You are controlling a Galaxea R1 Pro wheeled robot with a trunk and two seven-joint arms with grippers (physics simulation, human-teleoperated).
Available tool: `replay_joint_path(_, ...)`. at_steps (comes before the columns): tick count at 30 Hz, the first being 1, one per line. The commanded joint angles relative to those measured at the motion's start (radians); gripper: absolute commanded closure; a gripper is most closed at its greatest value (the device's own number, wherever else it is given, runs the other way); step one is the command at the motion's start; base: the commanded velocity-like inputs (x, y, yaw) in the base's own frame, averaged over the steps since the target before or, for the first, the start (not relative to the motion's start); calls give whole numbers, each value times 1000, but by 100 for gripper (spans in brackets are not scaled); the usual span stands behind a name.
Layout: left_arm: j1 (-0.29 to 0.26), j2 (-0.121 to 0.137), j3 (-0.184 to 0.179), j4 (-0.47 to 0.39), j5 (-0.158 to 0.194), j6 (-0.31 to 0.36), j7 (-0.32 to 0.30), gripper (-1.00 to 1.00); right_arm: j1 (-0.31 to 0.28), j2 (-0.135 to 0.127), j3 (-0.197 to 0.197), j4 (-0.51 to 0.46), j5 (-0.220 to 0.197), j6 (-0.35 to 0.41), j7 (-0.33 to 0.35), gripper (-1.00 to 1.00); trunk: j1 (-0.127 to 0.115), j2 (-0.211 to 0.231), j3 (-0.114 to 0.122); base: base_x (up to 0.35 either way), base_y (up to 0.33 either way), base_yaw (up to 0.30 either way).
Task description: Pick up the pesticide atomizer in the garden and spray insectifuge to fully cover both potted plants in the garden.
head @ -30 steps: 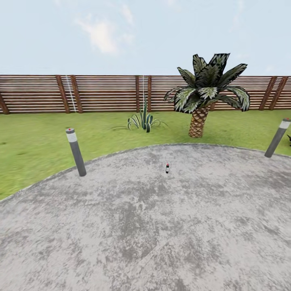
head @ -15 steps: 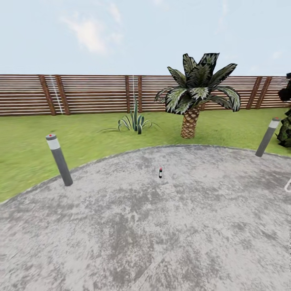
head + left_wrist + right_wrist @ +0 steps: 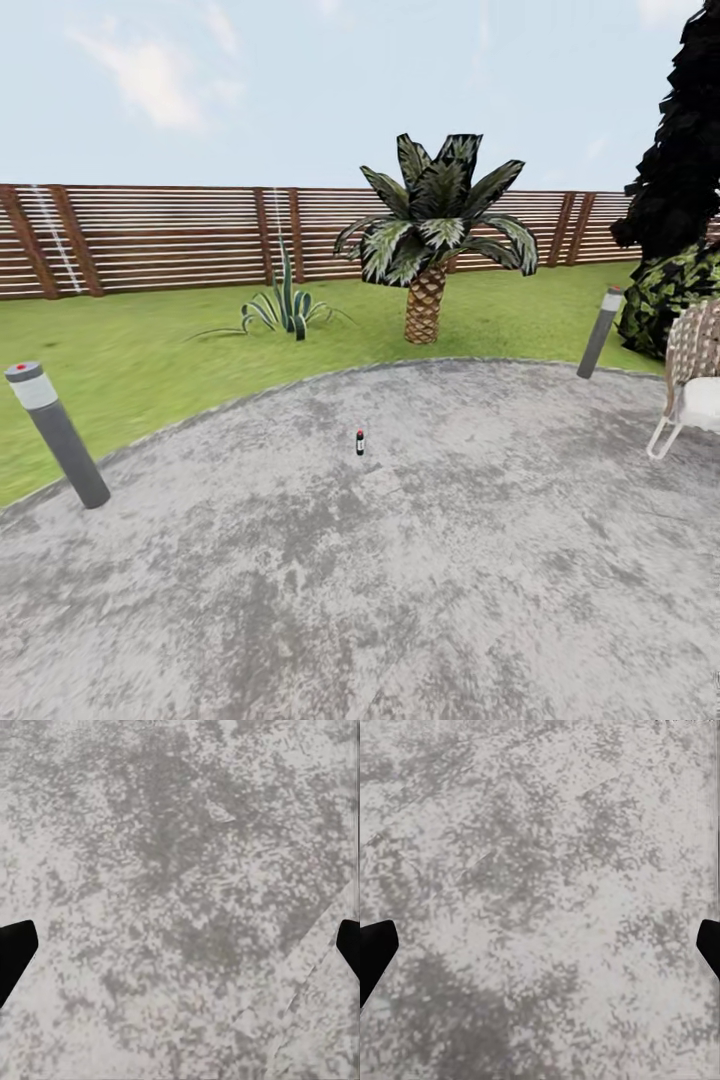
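The pesticide atomizer [image 3: 360, 442] is a tiny dark bottle with a reddish top, standing upright on the round mottled grey patio [image 3: 420, 580] some way ahead of me. The potted plants are out of view. In the left wrist view my left gripper [image 3: 181, 951] is open, its dark fingertips [image 3: 15, 954] far apart over bare paving. In the right wrist view my right gripper [image 3: 541, 951] is open too, with only paving between its fingertips [image 3: 373, 952].
Grey bollard lights stand at the patio's rim, one at the left [image 3: 58, 434] and one at the right [image 3: 599, 332]. On the lawn behind are a palm [image 3: 428, 240] and a spiky plant [image 3: 285, 308], with the slatted fence [image 3: 150, 238] beyond. A wicker chair [image 3: 693, 378] and a dark bush [image 3: 680, 200] are at the right.
The camera has swung to the right, so everything has slid left in the picture. The chair and the dark bush have come into view. The atomizer looks slightly nearer.
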Motion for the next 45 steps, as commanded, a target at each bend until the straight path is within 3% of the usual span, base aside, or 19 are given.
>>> replay_joint_path(1, 0, 0, 1, 0, 1, -3, 1, -100, -1, 0, 0, 1, 0, -3, 0, -100, 0, 0, -1, 328, 144, -291)
replay_joint_path(20, 0, 0, 0, 0, 1, -3, 1, -100, -1, 0, -1, 1, 0, -3, 0, -100, 0, 0, 6, 295, 217, -282)
replay_joint_path(45, 0, 0, 1, 0, 1, -3, 1, -100, -1, 0, 1, -1, -1, -13, 0, -100, 0, 0, 6, 284, 234, -15)
